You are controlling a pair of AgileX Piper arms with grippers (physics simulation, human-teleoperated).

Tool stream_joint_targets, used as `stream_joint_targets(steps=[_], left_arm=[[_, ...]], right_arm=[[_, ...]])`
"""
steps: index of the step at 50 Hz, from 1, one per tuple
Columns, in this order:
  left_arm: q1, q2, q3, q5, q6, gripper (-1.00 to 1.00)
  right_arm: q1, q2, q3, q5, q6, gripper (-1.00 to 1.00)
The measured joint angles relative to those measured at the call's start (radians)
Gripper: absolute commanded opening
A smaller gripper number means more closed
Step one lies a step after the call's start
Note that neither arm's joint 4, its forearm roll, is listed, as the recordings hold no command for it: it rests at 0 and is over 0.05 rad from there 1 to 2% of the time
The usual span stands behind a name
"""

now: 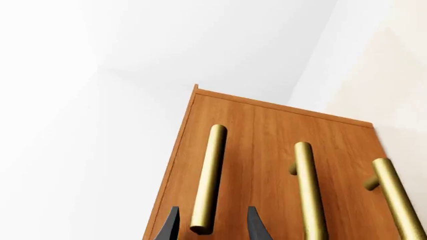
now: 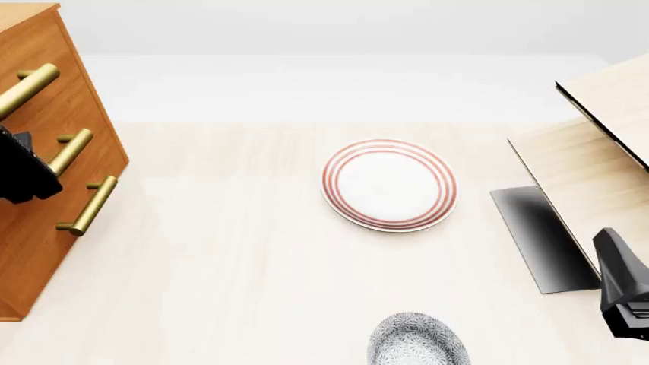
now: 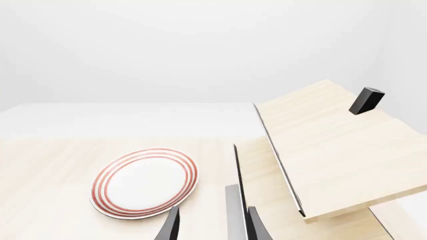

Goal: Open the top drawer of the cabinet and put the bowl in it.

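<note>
— Where does the left gripper [image 1: 211,227] stand?
— At the cabinet [image 2: 41,114], jaws apart around one brass handle [image 1: 208,179], not pinching it.
— And the bowl [image 2: 417,341]?
— On the tabletop [image 2: 223,258], nearer than the plate [image 2: 390,184]. The right gripper [image 3: 212,227] holds nothing, jaws apart.

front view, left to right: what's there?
cabinet → plate → pale wood box. The bowl sits at the near edge, level with the plate across the view, so its slot is unclear.
</note>
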Motion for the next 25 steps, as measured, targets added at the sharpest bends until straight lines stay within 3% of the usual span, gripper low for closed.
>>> stream_joint_targets(steps=[1, 2, 25], left_arm=[[0.002, -0.001, 0.0, 0.0, -0.001, 1.0], [0.004, -0.003, 0.0, 0.001, -0.001, -1.0], [-0.026, -0.07, -0.01, 0.085, -0.001, -1.0]], right_arm=[[0.0, 0.0, 0.0, 0.0, 0.0, 1.0], [0.0, 0.0, 0.0, 0.0, 0.0, 1.0], [0.0, 0.0, 0.0, 0.0, 0.0, 1.0]])
